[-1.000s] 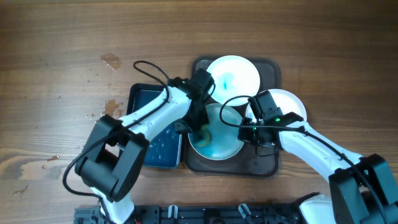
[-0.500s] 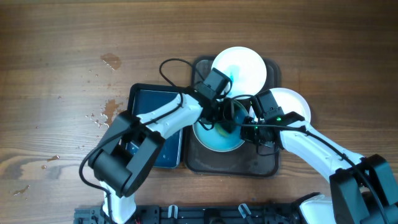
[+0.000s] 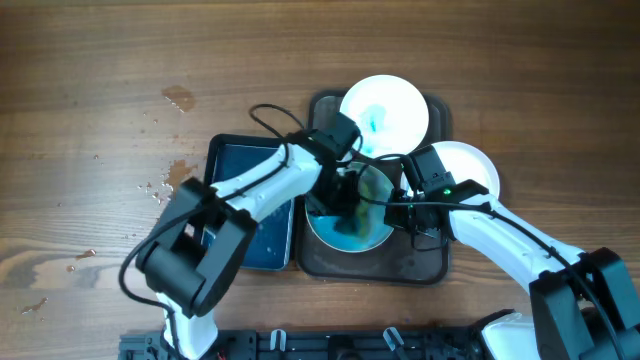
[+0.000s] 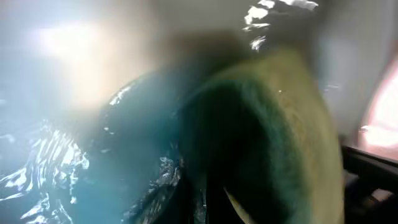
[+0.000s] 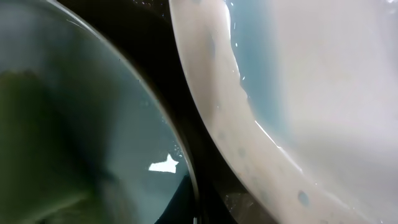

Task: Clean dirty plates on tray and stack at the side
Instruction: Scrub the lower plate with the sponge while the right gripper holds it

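Brown tray [image 3: 400, 268] long axis near-to-far; teal-smeared plate [image 3: 360, 232] flat.

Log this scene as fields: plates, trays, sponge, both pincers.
brown tray: holds two plates
far plate: teal smear at centre
near plate: teal film all over
right plate: at tray's right edge
left pincer: on near plate, gripping sponge
right pincer: between near and right plates, grip unclear
blue tray: left of brown tray
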`<action>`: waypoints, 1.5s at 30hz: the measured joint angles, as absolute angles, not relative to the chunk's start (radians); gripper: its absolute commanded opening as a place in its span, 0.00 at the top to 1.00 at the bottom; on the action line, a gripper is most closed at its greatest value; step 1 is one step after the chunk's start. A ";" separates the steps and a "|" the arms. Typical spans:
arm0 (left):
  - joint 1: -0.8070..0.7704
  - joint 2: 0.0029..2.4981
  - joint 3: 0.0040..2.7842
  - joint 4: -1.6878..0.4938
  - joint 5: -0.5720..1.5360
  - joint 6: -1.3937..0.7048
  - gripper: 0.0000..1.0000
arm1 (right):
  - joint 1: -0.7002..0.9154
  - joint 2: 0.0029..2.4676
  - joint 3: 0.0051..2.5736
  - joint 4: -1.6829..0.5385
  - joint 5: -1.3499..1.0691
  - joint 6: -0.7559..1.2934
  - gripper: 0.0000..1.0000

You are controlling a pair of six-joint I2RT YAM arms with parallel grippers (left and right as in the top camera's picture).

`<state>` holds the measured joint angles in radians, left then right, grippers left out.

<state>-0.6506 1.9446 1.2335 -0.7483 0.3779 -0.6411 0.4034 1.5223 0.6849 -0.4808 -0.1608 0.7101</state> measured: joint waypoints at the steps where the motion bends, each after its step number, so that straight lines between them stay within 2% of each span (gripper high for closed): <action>1: -0.638 1.934 1.233 -0.775 0.338 -0.641 0.96 | 0.403 1.522 0.685 -0.481 -0.161 0.710 0.96; 7: -0.617 1.869 1.210 -0.859 0.027 -0.641 0.96 | 0.403 1.522 0.685 -0.479 -0.162 0.694 0.96; 16: -0.622 1.670 1.191 -0.794 0.073 -0.641 0.96 | 0.403 1.522 0.685 -0.480 -0.162 0.691 0.96; 19: -0.636 1.673 1.190 -0.879 0.022 -0.659 0.96 | 0.403 1.522 0.685 -0.481 -0.162 0.691 0.96; 23: -0.612 1.687 1.141 -0.844 -0.037 -0.694 0.96 | 0.403 1.522 0.685 -0.481 -0.163 0.691 0.96; 27: -0.631 1.697 1.048 -0.643 0.093 -0.653 0.96 | 0.403 1.522 0.685 -0.481 -0.162 0.691 0.96; 32: -0.690 1.697 1.040 -0.530 0.352 -0.564 0.96 | 0.403 1.522 0.685 -0.481 -0.162 0.691 0.96; 35: -0.676 1.697 1.040 -0.545 0.405 -0.554 0.77 | 0.403 1.522 0.685 -0.481 -0.162 0.691 0.96; 36: -0.664 1.697 1.040 -0.547 0.414 -0.549 0.61 | 0.403 1.522 0.685 -0.481 -0.162 0.691 0.96; 38: -0.644 1.690 1.040 -0.549 0.405 -0.540 0.51 | 0.403 1.522 0.685 -0.481 -0.162 0.691 0.96; 41: -0.660 1.686 1.040 -0.549 0.341 -0.524 0.48 | 0.403 1.522 0.685 -0.480 -0.162 0.691 0.96; 44: -0.746 1.728 1.040 -0.529 0.242 -0.519 0.48 | 0.403 1.522 0.685 -0.480 -0.163 0.691 0.96; 45: -0.782 1.779 1.039 -0.508 0.211 -0.516 0.54 | 0.403 1.522 0.685 -0.480 -0.163 0.691 0.96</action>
<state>-0.7822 1.7786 1.0393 -0.5076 0.2111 -0.5163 0.4034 1.5223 0.6853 -0.4801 -0.1627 0.6907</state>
